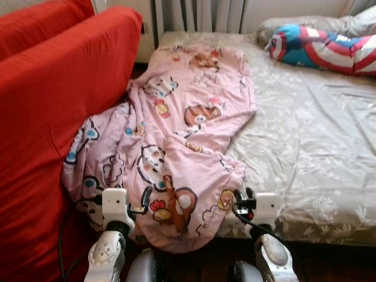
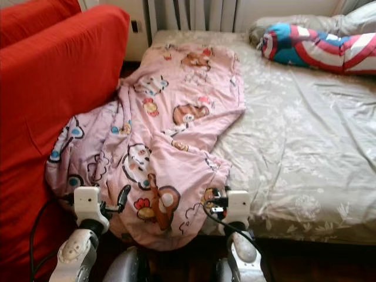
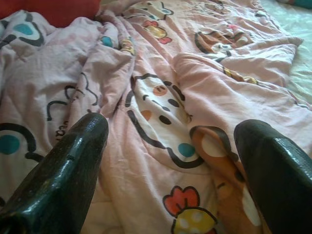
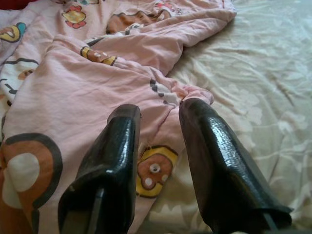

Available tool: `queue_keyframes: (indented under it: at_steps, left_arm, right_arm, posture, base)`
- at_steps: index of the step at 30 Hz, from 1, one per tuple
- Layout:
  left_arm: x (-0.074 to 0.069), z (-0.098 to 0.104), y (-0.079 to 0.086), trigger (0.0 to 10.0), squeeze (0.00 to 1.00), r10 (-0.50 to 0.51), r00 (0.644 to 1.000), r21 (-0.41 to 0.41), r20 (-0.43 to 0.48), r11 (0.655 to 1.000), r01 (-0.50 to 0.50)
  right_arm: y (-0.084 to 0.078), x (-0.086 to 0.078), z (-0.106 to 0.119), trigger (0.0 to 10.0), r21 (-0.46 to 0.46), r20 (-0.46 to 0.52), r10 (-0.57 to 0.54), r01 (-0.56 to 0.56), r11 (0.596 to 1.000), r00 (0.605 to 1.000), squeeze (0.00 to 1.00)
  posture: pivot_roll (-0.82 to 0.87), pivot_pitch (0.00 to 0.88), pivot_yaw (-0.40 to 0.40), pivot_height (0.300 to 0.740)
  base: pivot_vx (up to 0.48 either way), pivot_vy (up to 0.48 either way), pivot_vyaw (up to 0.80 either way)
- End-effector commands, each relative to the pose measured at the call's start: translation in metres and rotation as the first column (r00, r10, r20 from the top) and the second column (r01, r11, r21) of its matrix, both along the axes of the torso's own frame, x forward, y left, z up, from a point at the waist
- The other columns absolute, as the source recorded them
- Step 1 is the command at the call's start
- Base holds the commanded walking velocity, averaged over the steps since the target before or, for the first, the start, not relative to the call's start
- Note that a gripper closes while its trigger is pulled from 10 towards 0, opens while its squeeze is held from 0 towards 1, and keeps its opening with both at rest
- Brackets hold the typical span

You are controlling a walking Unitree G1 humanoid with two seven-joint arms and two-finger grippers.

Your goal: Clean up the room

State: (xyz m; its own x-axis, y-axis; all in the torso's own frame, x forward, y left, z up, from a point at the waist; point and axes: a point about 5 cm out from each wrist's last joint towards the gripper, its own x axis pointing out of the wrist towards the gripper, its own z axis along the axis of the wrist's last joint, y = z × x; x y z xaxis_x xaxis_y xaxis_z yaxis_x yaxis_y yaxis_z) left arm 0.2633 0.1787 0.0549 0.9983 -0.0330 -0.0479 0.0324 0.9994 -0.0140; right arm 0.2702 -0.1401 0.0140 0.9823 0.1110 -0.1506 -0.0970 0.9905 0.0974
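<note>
A pink cartoon-print blanket (image 1: 182,135) lies crumpled along the left side of the bed (image 1: 305,147), and its near end hangs over the front edge. My left gripper (image 1: 144,201) is at that hanging end. In the left wrist view its fingers (image 3: 73,165) stand wide apart, open over the blanket (image 3: 165,97). My right gripper (image 1: 241,198) is at the blanket's near right corner, where it meets the sheet. Its fingers (image 4: 122,146) stand a small gap apart, just above the blanket's edge (image 4: 97,87), holding nothing.
A red sofa (image 1: 53,106) stands tight against the bed's left side and the blanket spills against it. A red, white and blue striped cushion (image 1: 323,47) and a grey pillow (image 1: 305,24) lie at the far right. The grey floral sheet is bare on the right.
</note>
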Motion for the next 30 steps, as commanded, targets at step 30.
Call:
queue_keyframes:
  at_steps: [30]
  left_arm:
    - [-0.0009,-0.0003,0.0029,10.0,0.0,-0.005,1.0,-0.004,-0.002,1.0,0.005]
  right_arm:
    - [0.0021,-0.001,-0.0018,10.0,0.006,-0.009,0.005,-0.004,1.0,1.0,0.0]
  posture:
    - [-0.02,0.105,-0.011,0.646]
  base:
    - [0.205,0.0,0.0]
